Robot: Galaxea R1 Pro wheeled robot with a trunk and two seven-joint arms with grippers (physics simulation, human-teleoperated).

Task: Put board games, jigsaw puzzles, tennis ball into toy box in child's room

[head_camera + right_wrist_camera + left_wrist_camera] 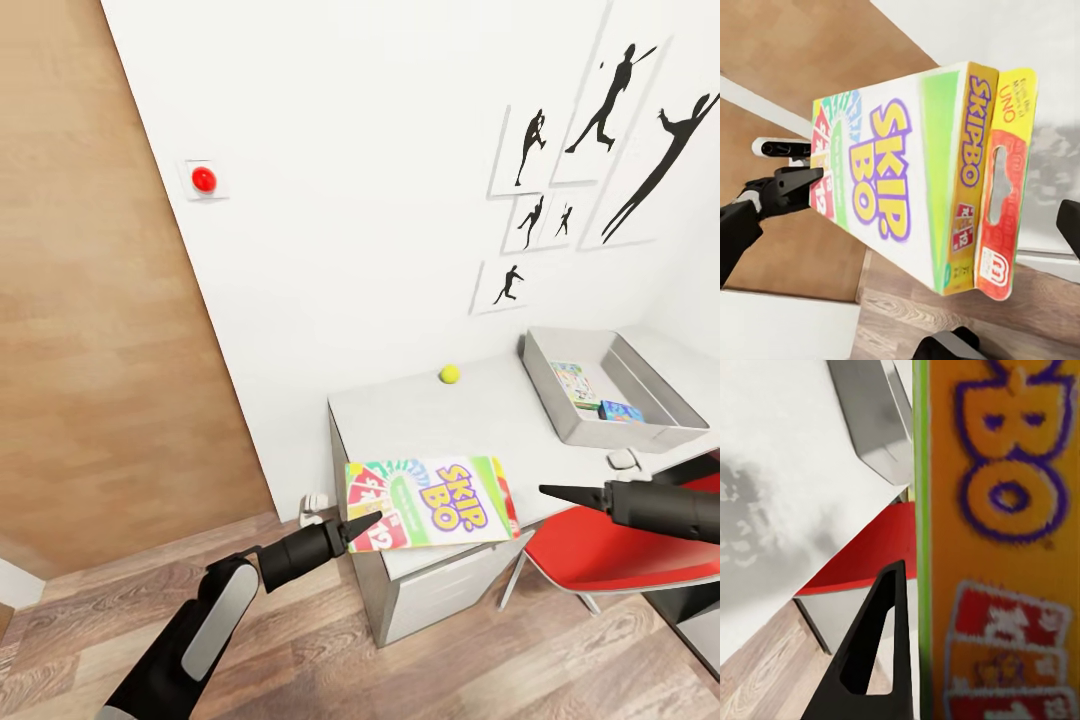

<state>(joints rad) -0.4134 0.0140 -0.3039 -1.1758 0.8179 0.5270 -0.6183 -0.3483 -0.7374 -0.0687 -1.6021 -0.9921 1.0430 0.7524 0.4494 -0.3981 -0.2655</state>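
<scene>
My left tool [365, 522] pinches the near end of the Skip-Bo board game [432, 502], carrying it flat above the tabletop [470, 415] front so it clears the edge. My right tool [560, 493] hangs just beside the box's other end, fingers spread wide open, not touching. Farther back the tennis ball [450, 374] waits by the wall, and the toy box [556, 402] already holds two small boxes

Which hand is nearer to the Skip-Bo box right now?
Left. The left hand grips the Skip-Bo box at its near-left edge, in contact. The right hand hovers just off the box's right end, apart from it, above the red chair.
</scene>
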